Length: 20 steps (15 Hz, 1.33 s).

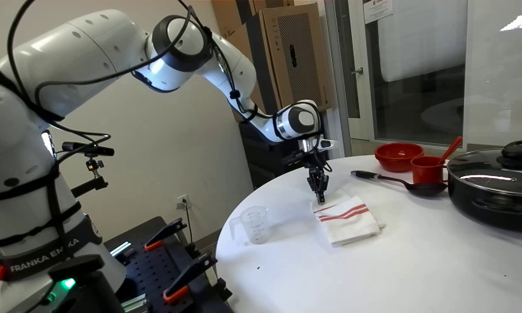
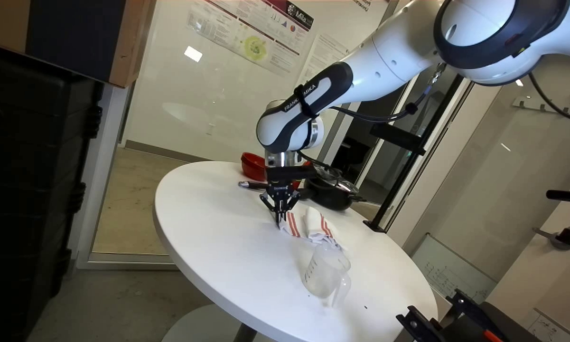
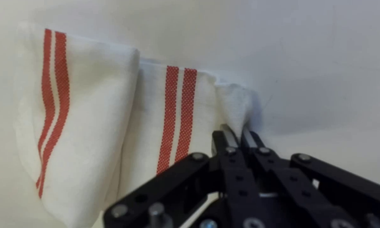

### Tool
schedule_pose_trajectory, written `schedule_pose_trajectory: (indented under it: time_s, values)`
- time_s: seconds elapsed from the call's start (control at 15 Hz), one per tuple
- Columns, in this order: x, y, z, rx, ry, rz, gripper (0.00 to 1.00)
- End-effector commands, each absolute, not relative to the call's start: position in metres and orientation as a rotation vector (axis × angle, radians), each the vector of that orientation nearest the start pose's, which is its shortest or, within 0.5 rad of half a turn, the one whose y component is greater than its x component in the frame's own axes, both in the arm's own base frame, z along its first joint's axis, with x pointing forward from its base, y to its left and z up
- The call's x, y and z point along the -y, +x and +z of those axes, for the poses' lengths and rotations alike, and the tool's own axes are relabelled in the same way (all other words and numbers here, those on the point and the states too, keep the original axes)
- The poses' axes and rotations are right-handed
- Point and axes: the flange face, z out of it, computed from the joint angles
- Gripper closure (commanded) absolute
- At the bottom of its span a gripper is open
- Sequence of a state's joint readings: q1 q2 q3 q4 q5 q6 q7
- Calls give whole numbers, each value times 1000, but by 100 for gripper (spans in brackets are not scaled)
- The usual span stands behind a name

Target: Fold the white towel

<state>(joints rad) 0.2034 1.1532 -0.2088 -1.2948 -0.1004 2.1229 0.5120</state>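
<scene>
At one edge of the white towel (image 3: 91, 104), the gripper (image 3: 239, 134) is closed on a small pinched fold, a detail resolved only in the wrist view. Both exterior views place the towel, partly doubled over, on the round white table (image 1: 287, 278) near a clear measuring cup (image 1: 257, 224). In an exterior view, red bowls (image 1: 397, 153), a red mug (image 1: 427, 170), a black serving spoon (image 1: 426, 189) and a lidded black pan (image 1: 489, 198) appear clear of the arm (image 1: 232, 65); an exterior view with a wall poster (image 2: 254, 47) has the arm partly covering this group. Cardboard boxes (image 1: 302, 78) stand beyond the table.
</scene>
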Motion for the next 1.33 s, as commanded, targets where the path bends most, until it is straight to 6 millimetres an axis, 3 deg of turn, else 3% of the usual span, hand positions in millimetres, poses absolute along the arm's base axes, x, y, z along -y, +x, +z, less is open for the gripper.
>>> schedule_pose_trajectory:
  time_s: [0.0, 0.33, 0.73, 1.27]
  values:
    - [-13, 685, 36, -610, -3426, 390, 99]
    - [7, 676, 64, -630, -3377, 375, 99]
    - [40, 645, 102, -650, -3319, 371, 99]
    - [99, 601, 122, -769, -3160, 473, 99]
